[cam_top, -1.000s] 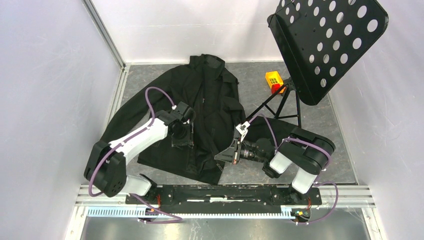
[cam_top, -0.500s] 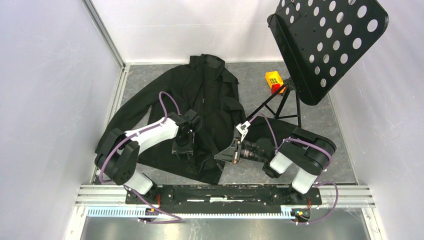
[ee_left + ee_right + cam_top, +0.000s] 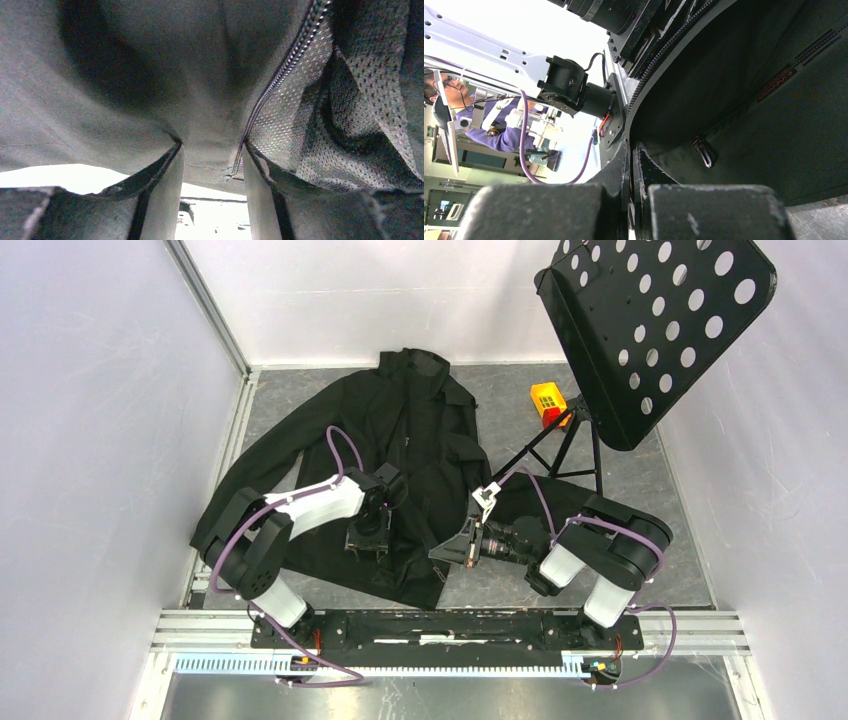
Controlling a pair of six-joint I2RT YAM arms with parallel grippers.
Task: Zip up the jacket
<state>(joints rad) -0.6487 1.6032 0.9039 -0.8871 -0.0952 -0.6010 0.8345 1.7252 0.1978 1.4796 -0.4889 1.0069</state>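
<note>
on table (image 3: pixel 650 500) — jacket (image 3: pixel 420 420), collar far

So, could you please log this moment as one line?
left claw: fabric between fingers | right claw: shut on jacket hem | zipper: undone

Over the last second the left gripper (image 3: pixel 367 538) has slid slightly back toward its own base along the front of the jacket (image 3: pixel 420 420), while the elbow behind it has swung in from the side, folding the arm tighter over the sleeve
</note>
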